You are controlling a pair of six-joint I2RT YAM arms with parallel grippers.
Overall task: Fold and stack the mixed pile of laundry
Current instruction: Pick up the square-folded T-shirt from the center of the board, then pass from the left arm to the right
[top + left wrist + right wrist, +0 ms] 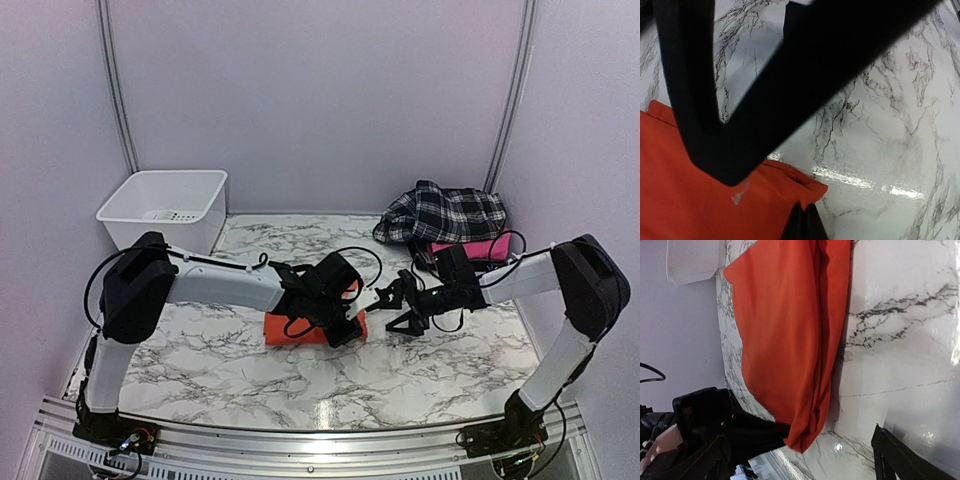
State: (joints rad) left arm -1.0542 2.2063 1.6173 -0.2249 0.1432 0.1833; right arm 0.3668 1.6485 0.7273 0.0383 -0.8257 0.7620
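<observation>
the orange t-shirt [283, 332] lay in the middle of the frame on the marble table [220, 355], folded to a narrow pad, so the step in hand seemed to be finishing its fold. the left claw [354, 316] sat at its right end. both fingers were shut together on the corner, but whether they pinched the cloth could not be told. the right claw [394, 309] hovered just beside, spread and holding nothing. the plaid shirt [445, 213] was heaped in the upper right on a pink garment [468, 249], not yet folded. the next move probably called for a sure pinch on that corner. no brand or writing was readable, only a small pale mark [738, 192] on the orange cloth.
</observation>
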